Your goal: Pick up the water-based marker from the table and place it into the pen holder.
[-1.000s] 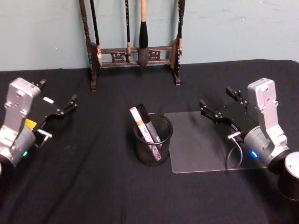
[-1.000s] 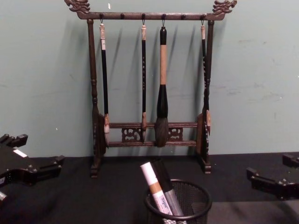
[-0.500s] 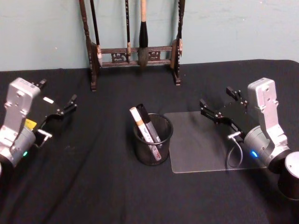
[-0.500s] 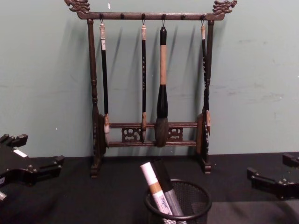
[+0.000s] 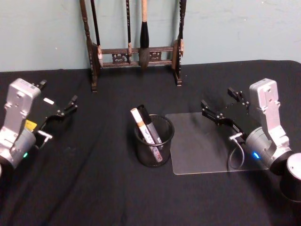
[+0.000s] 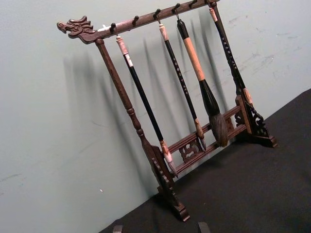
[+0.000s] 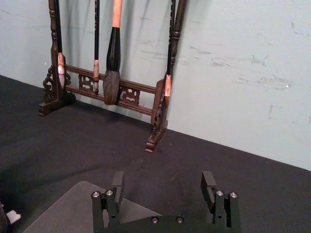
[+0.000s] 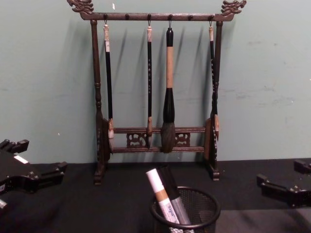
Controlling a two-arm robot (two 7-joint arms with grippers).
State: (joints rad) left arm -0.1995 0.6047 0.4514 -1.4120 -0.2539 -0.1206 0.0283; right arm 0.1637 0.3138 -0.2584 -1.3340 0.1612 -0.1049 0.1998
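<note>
- Nothing has shifted over the last second: the black-draped table (image 5: 103, 188), the arms and the cup all sit just as they did a moment ago. To my eye that stillness means the work is over, not stalled.
- The tall wooden brush rack (image 8: 156, 87) stands at the back against the wall with its brushes hanging, untouched and no part of the job.
- The right gripper (image 5: 225, 106) hovers at the right of the table, above the far edge of the clear plastic mat (image 5: 202, 143). Its fingers are spread wide apart with nothing between them, which the right wrist view shows plainly.
- The left gripper (image 5: 57, 99) rests over the left side of the table, well apart from the cup. Its fingers are also parted and empty.
- The pen holder (image 5: 154, 140) stands upright mid-table, just beside the mat's left edge.
- Inside it, two pens lean toward the back left: the water-based marker (image 5: 142, 125), white-capped with an orange band, touching a black marker (image 5: 151, 124) at its side. Their tips poke above the rim in the chest view.
- No marker lies on the cloth or the mat, so I judge the placing done; both arms look parked.
</note>
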